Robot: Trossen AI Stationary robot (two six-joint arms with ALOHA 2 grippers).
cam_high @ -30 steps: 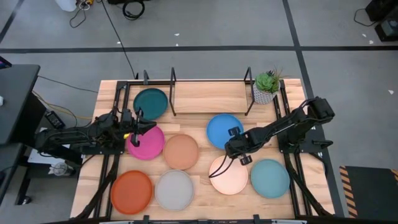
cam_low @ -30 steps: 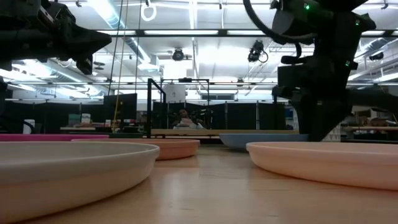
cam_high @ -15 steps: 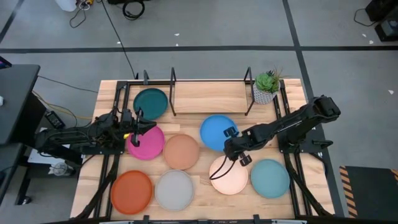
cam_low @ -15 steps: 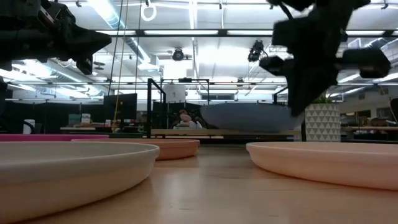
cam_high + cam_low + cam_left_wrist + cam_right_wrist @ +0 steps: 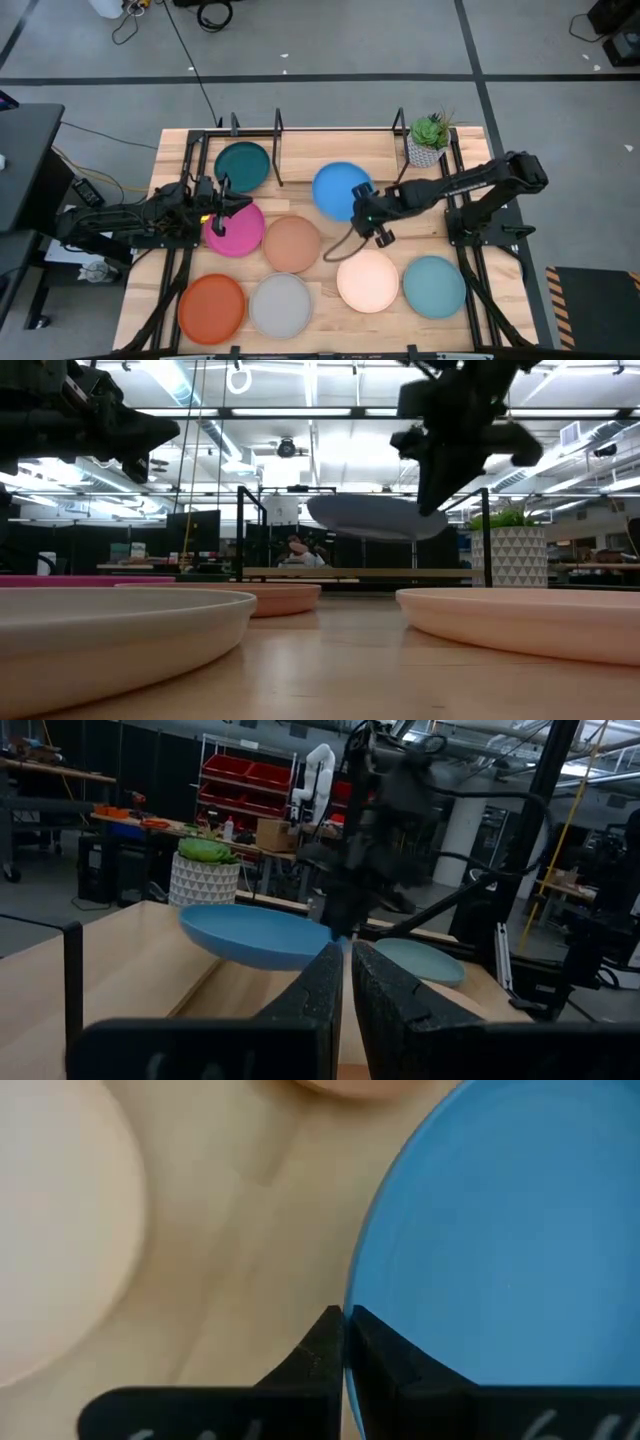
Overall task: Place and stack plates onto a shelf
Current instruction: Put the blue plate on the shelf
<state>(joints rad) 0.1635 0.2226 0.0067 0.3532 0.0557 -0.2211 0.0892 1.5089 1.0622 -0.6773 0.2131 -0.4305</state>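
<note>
My right gripper is shut on the bright blue plate, which it carries in the air in front of the shelf. To the left of the shelf, the dark teal plate lies flat on the table. The magenta, peach-tan, orange, grey, cream and light teal plates rest flat on the table. My left gripper hovers shut over the magenta plate's far edge. My right gripper pinches the blue plate's rim on the side toward the table's near right, one finger inside the rim and one outside. The fingers come from above, pointing down. The plate is lifted clear and hangs about level.
A small green plant in a white pot stands at the shelf's right end. Thin black frames rise at the shelf's two ends. Bare wood shows on the shelf.
My right gripper has lifted the blue plate off the table and carried it up, toward the far edge and to the left, toward the shelf. The plate lay on the table a second ago and now hangs clear.
</note>
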